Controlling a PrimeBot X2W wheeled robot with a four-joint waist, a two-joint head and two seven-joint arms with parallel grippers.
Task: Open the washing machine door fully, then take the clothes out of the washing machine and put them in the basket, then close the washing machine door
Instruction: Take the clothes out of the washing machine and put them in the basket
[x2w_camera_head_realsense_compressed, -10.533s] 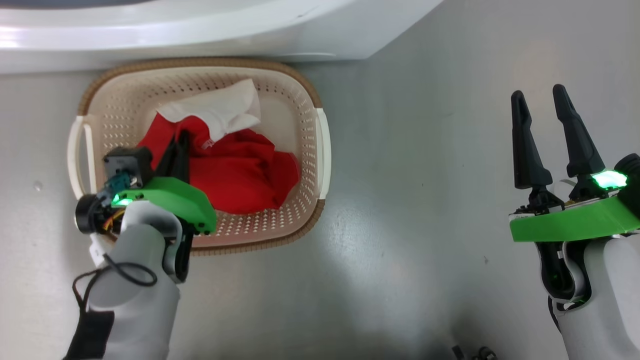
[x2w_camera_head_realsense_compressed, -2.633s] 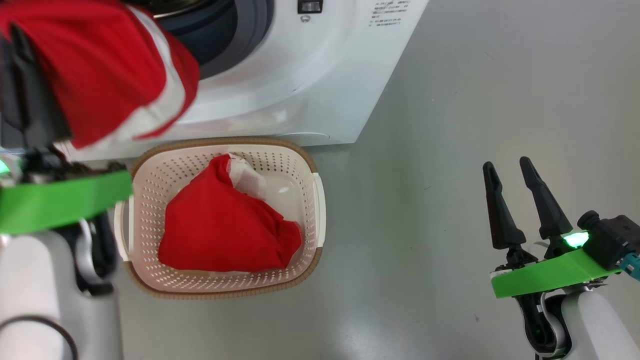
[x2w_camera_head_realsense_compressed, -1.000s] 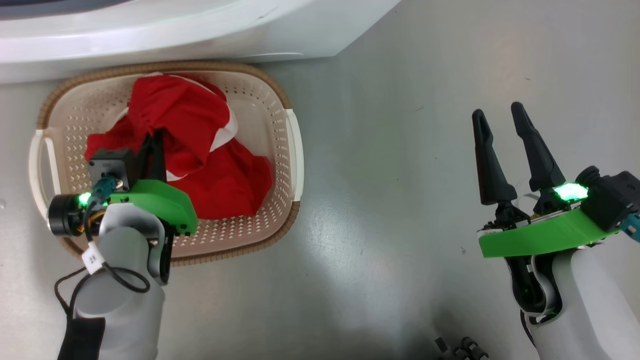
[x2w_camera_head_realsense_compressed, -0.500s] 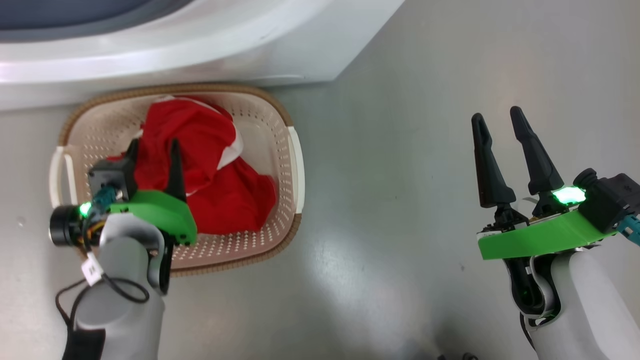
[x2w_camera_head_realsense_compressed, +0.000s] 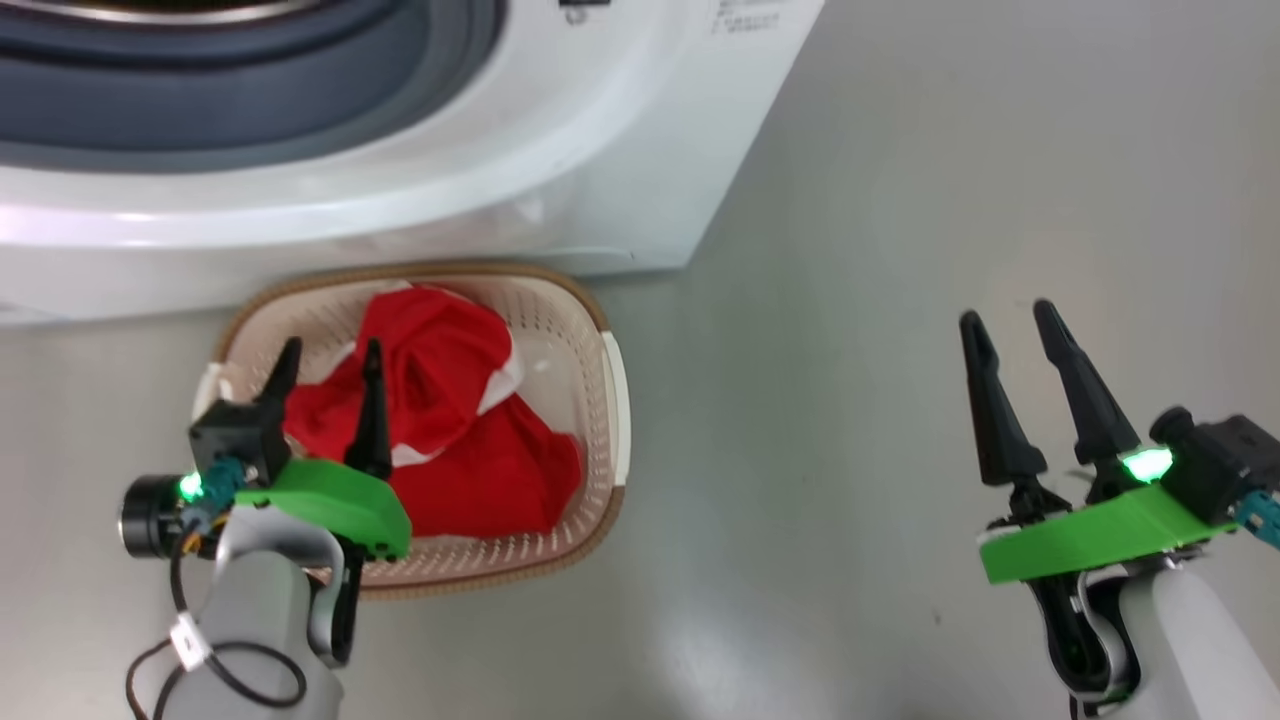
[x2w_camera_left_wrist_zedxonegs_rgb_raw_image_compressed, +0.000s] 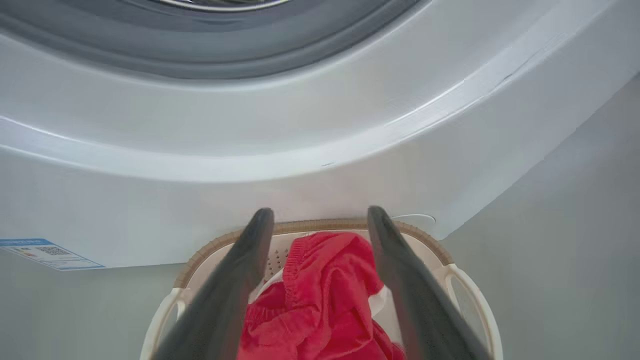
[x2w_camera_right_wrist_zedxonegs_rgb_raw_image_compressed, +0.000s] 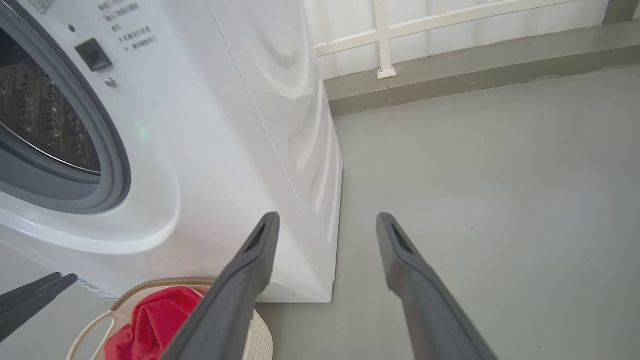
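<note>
The left gripper (x2w_camera_head_realsense_compressed: 331, 352) hangs over the basket (x2w_camera_head_realsense_compressed: 452, 269), fingers spread, holding nothing. The red clothes (x2w_camera_head_realsense_compressed: 470, 470) lie heaped inside it, close against the washing machine (x2w_camera_head_realsense_compressed: 560, 170). The right gripper (x2w_camera_head_realsense_compressed: 1008, 318), also spread and empty, hovers well apart above the floor (x2w_camera_head_realsense_compressed: 850, 450).

Red/white clothes (x2w_camera_head_realsense_compressed: 470, 480) – cream perforated basket (x2w_camera_head_realsense_compressed: 557, 330) w/ brown rim; white washer (x2w_camera_head_realsense_compressed: 400, 205).

The head camera is looking steeply down, both wrist cameras forward, all sharing the white box-shaped washing machine (x2w_camera_head_realsense_compressed: 600, 150) and cream perforated plastic basket (x2w_camera_head_realsense_compressed: 552, 322).
</note>
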